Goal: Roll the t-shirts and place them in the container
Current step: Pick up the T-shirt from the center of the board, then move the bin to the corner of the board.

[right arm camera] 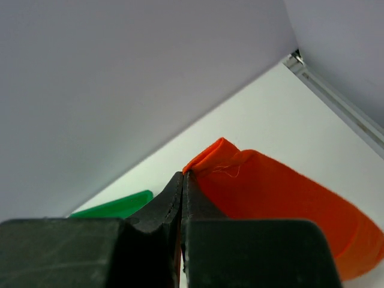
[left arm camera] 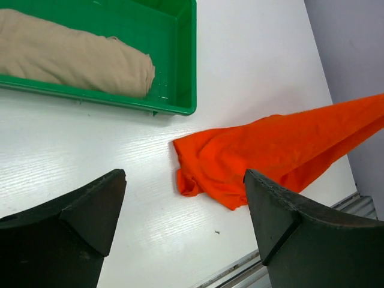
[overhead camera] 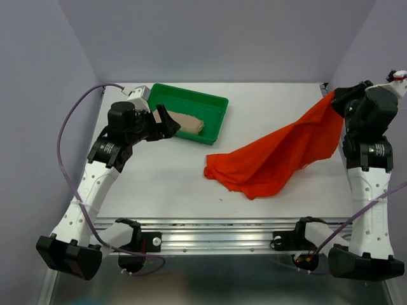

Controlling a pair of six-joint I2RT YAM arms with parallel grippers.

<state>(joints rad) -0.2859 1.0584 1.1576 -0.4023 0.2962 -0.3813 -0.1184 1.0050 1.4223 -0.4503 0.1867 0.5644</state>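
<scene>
The orange-red t-shirt (overhead camera: 280,155) hangs from my right gripper (overhead camera: 335,96), which is shut on one edge of it (right arm camera: 240,180) and holds that edge up at the far right; its lower part is bunched on the white table (left arm camera: 240,162). The beige-tan t-shirt (overhead camera: 187,124) lies rolled inside the green tray (overhead camera: 213,101); it also shows in the left wrist view (left arm camera: 72,57). My left gripper (overhead camera: 166,122) is open and empty, above the tray's near-left side, its fingers (left arm camera: 90,210) wide apart over bare table.
The green tray (left arm camera: 180,60) stands at the far left-centre of the white table (overhead camera: 159,178). Grey walls close the back and both sides. A metal rail (overhead camera: 222,232) runs along the table's near edge, between the two arm bases.
</scene>
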